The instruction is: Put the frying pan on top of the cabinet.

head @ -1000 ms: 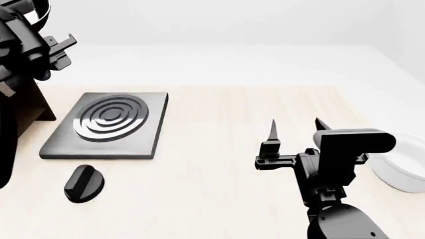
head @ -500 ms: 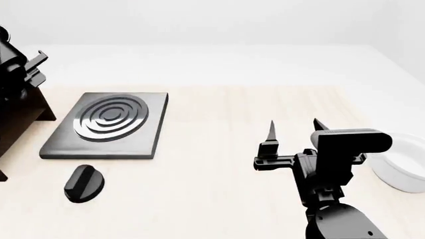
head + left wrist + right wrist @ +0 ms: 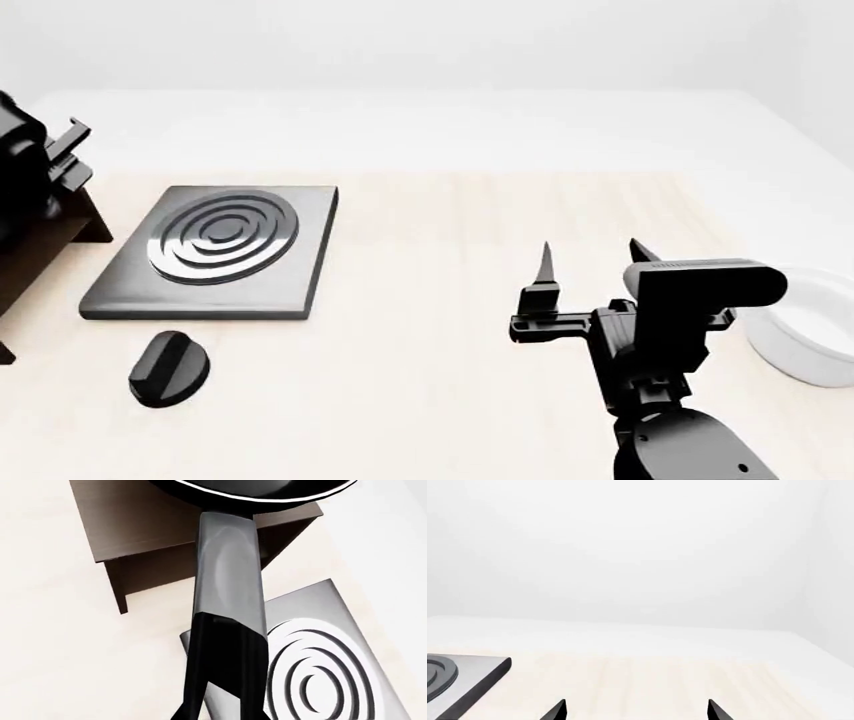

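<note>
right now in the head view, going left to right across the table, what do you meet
cabinet with the left gripper over it → black knob → stove plate → right gripper → white bowl

The frying pan (image 3: 227,580) hangs over the cabinet (image 3: 153,530), beside the stove plate (image 3: 327,680).

The table (image 3: 441,400) has a pale wood-grain top with lengthwise boards. Beyond its far edge lies a plain white floor (image 3: 427,125), which meets a bare white wall (image 3: 640,545). Lighting is even and diffuse. Shadows on the tabletop are soft. The floor and wall are uniform, without markings or texture.
</note>
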You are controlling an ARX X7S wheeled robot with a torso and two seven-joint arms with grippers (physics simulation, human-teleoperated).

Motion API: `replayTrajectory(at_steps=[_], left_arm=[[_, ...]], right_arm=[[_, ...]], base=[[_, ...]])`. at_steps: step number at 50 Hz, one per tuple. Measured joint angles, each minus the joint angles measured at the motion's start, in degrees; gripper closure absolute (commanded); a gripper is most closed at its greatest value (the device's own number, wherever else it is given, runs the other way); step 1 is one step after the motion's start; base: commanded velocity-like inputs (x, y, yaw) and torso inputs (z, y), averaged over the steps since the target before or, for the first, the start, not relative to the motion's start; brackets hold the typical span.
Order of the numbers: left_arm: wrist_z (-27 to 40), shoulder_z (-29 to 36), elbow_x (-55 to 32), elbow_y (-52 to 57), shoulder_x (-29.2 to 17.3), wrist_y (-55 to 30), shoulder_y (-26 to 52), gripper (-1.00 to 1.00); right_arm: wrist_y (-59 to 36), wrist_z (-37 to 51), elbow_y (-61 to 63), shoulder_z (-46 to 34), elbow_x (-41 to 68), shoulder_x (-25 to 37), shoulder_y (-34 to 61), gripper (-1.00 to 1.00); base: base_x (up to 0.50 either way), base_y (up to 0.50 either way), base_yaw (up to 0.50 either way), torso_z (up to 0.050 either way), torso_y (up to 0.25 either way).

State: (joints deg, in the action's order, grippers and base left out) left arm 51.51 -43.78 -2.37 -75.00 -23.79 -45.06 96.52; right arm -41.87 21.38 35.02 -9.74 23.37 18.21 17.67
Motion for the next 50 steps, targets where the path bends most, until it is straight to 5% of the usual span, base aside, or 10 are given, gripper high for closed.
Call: replayTrajectory(at_steps=[35, 36, 50], left_arm=[[0.54, -4.22, 2.59, 0.0, -0.16, -0.82, -2.15, 1.0], [0.49, -4.24, 2.61, 0.0, -0.15, -0.82, -2.15, -1.0], [-3.39, -0.11, 2.84, 0.03, -0.04, 1.9, 0.12, -1.0]], right_arm=[[0.24, 0.76, 0.07, -0.73, 0.35, 0.5, 0.06, -1.0], [0.25, 0.78, 0.07, -0.75, 0.37, 0.52, 0.06, -1.0], [0.41, 0.98, -0.04, -0.94, 0.59, 0.72, 0.08, -1.0]], base=[[0.0, 0.0, 0.0, 0.001, 0.001], [0.0, 0.0, 0.0, 0.0, 0.01], [0.0, 0.0, 0.0, 0.0, 0.0]])
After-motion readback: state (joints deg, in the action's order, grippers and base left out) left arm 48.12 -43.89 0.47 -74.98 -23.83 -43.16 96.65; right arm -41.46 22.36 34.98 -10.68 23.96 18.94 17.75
